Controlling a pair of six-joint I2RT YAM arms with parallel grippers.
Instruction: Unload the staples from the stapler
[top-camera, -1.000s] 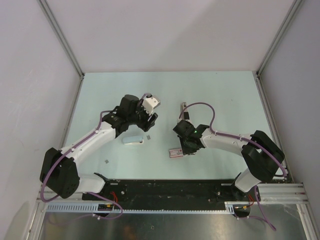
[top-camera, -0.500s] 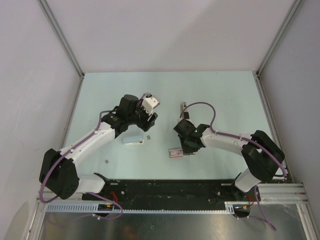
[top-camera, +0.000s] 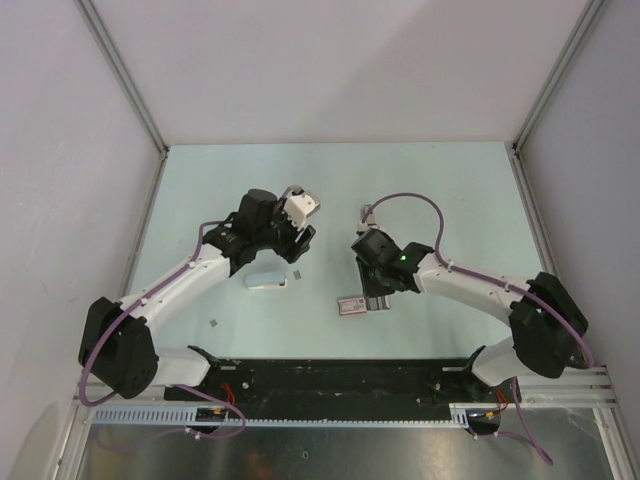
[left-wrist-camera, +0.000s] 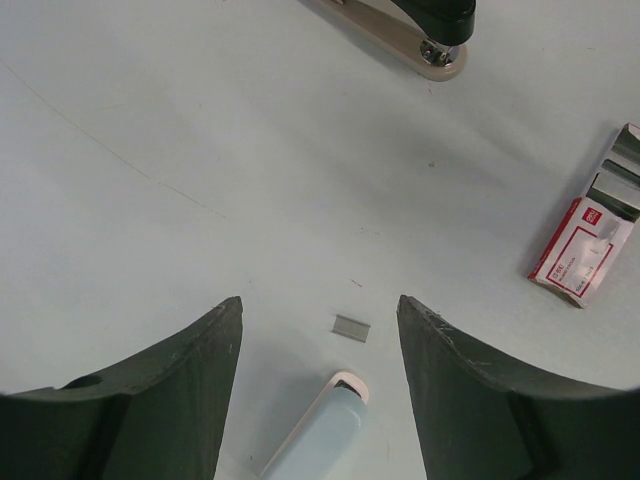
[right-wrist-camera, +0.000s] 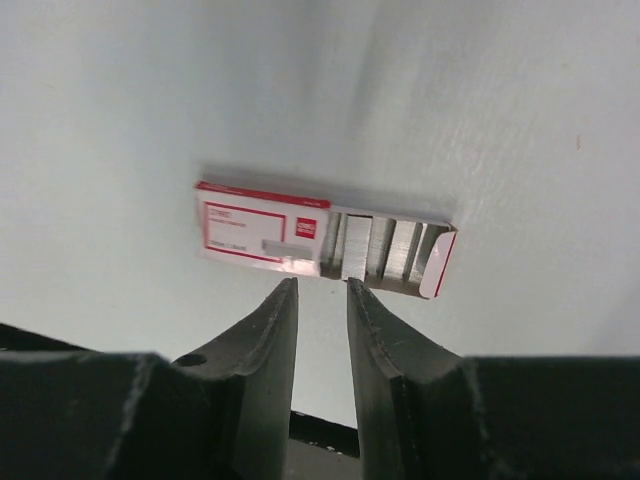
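Note:
The small black stapler (top-camera: 366, 216) with a silvery base lies on the table behind my right wrist. Its end shows at the top of the left wrist view (left-wrist-camera: 432, 28). My left gripper (top-camera: 298, 243) is open and empty, hovering above a short grey staple strip (left-wrist-camera: 351, 327). My right gripper (top-camera: 373, 299) is empty, its jaws a narrow gap apart, with the tips (right-wrist-camera: 322, 287) just short of the open red-and-white staple box (right-wrist-camera: 262, 229). Rows of staples (right-wrist-camera: 385, 250) show in the box's open end. Neither gripper touches the stapler.
A pale blue-white wedge (top-camera: 268, 281) lies below my left gripper, its tip between the fingers in the left wrist view (left-wrist-camera: 325, 425). The staple box (top-camera: 350, 305) sits near the table's middle front. A small grey bit (top-camera: 216, 322) lies at the front left. Walls enclose the table.
My right arm has swung its elbow to the right and its wrist has shifted slightly, with the gripper still at the staple box. The left arm has not moved.

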